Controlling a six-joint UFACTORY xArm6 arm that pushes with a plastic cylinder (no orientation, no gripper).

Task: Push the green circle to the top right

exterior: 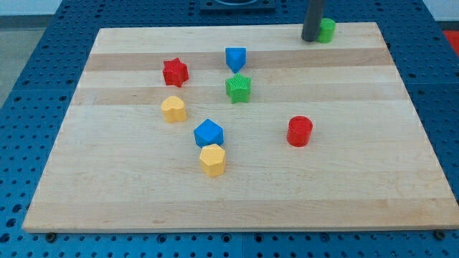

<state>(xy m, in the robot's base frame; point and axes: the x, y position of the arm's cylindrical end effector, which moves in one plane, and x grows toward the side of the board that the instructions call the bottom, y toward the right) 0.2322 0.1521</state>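
Note:
The green circle (327, 30) stands near the top edge of the wooden board (373, 179), toward the view's right. My tip (310, 38) rests on the board right against the green circle's left side, partly covering it. The dark rod rises out of the view's top.
A blue block (235, 58), a green star (238, 88) and a red star (174, 72) sit in the upper middle. A yellow block (173, 109), a blue hexagon (209, 133) and a yellow hexagon (212, 159) lie lower left of centre. A red cylinder (300, 131) stands to the right.

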